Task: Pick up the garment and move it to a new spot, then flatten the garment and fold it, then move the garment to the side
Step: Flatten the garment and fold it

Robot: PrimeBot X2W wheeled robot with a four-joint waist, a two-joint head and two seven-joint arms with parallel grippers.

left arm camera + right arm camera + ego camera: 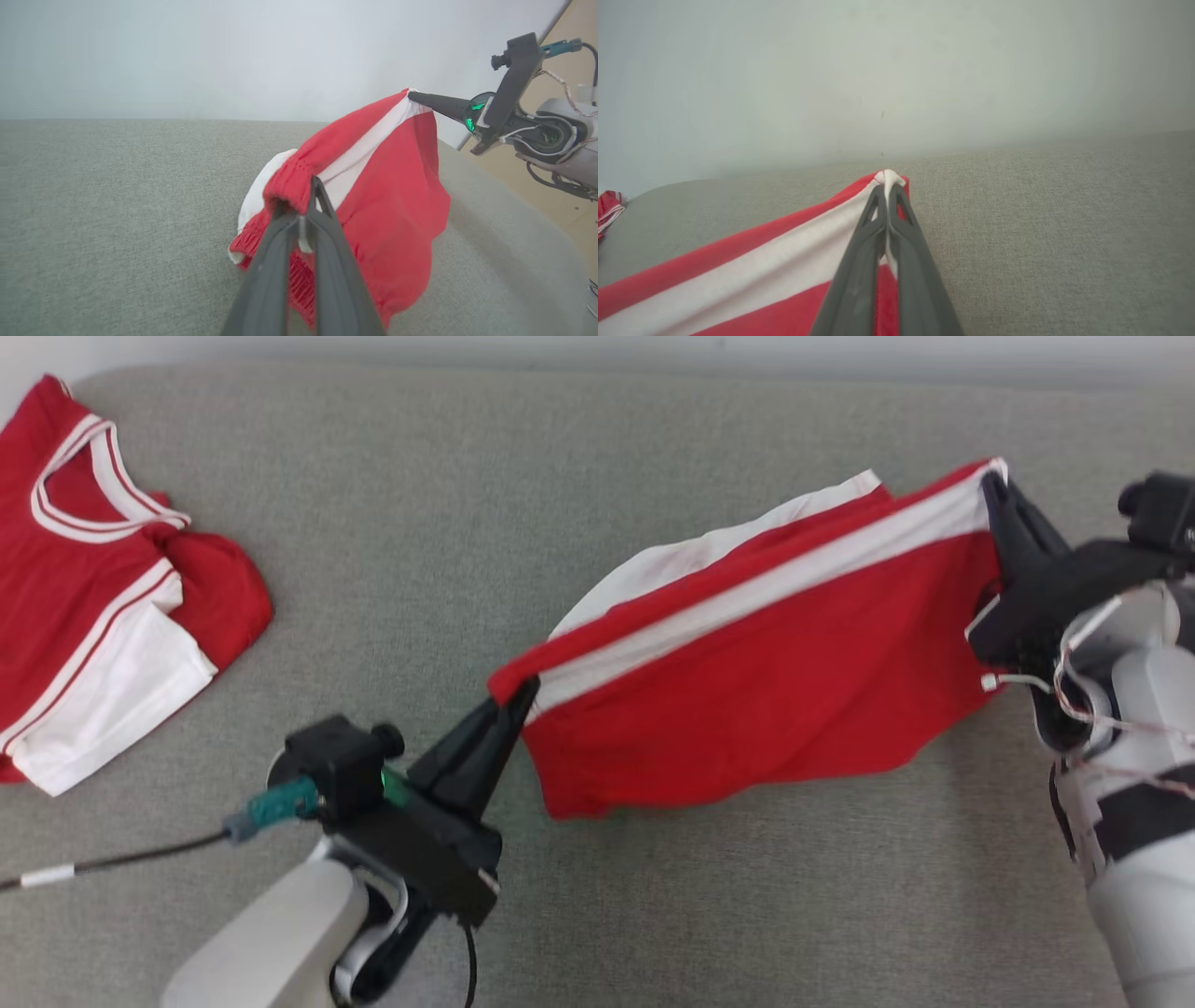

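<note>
Both the left gripper [519, 698] and right gripper [995, 495] have jaws pinching opposite ends of the red garment [747, 709], hung taut over the grey surface [653, 915]; lowering evenly, under tension, should lay it flat.

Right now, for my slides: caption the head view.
The left gripper and right gripper stretch red shorts over grey fabric; a red shirt lies aside.

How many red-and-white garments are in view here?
2. Red fabric shorts with a white stripe hang stretched between the left gripper and right gripper; a red-and-white jersey lies on the grey fabric surface, far left. Nothing seems hidden.
</note>
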